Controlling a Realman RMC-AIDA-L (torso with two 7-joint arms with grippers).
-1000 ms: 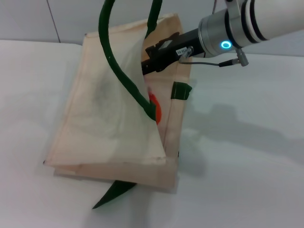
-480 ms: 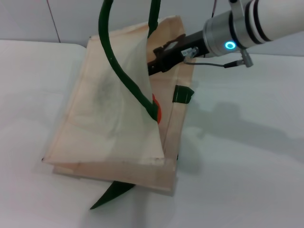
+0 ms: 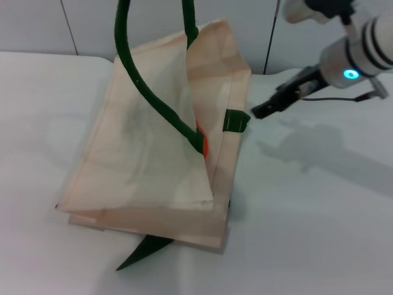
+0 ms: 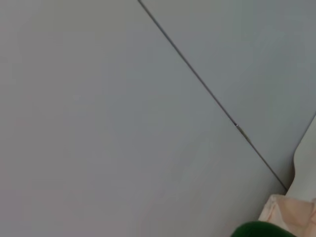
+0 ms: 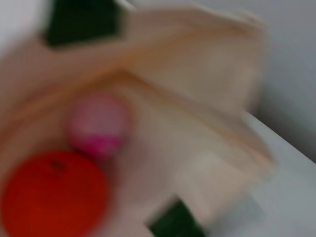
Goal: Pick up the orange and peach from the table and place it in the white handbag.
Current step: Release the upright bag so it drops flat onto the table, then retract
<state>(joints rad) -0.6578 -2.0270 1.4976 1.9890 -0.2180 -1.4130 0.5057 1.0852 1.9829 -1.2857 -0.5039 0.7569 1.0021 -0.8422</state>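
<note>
One orange (image 5: 52,192), one peach (image 5: 98,126), one white handbag (image 3: 147,160), and two green handles (image 3: 147,92).

White table, grey wall behind

A plain white table (image 3: 319,233) filled the foreground, its far edge meeting a grey panelled wall (image 3: 92,24). Thin dark seams (image 3: 69,27) ran down the wall, one crossing slantwise in the left wrist view (image 4: 207,91).
</note>
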